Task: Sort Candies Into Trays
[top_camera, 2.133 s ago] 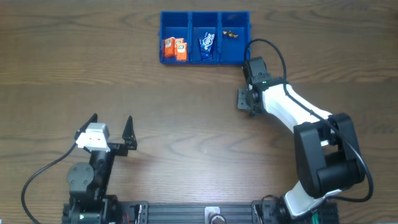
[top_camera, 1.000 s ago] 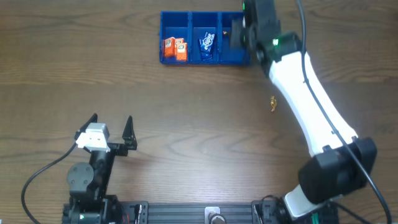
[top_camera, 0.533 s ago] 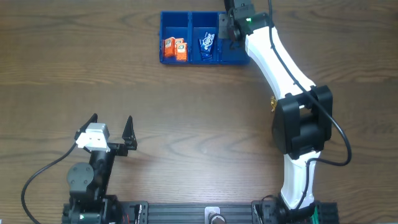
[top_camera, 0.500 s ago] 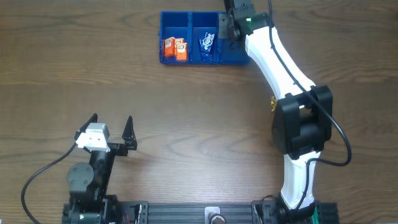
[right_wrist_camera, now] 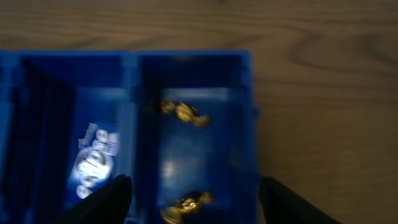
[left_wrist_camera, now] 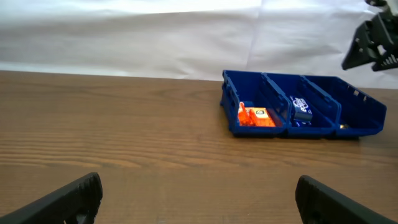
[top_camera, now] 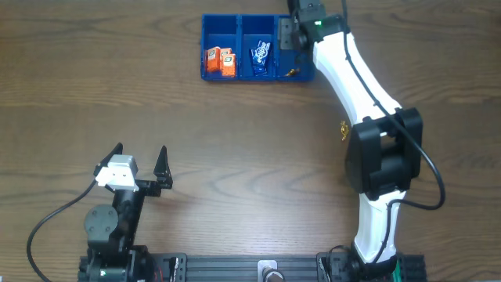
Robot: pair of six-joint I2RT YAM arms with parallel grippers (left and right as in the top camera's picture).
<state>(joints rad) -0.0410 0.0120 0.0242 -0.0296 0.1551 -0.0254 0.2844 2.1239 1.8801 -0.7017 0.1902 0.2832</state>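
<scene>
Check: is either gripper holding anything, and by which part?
Nothing held: the right gripper hangs open over gold candies in the tray; the left gripper is open, empty.

The blue tray (left_wrist_camera: pixel 364 118) on the wooden table (left_wrist_camera: pixel 124 155) holds orange candies (left_wrist_camera: pixel 255 116).

A fixed overhead camera looks straight down on the wooden table (top_camera: pixel 235 117). The left wrist camera sits low, facing across the tabletop toward the far-off blue tray (left_wrist_camera: pixel 364 115). The right wrist camera hangs close above that tray, looking down into its compartments; all three views share it.
</scene>
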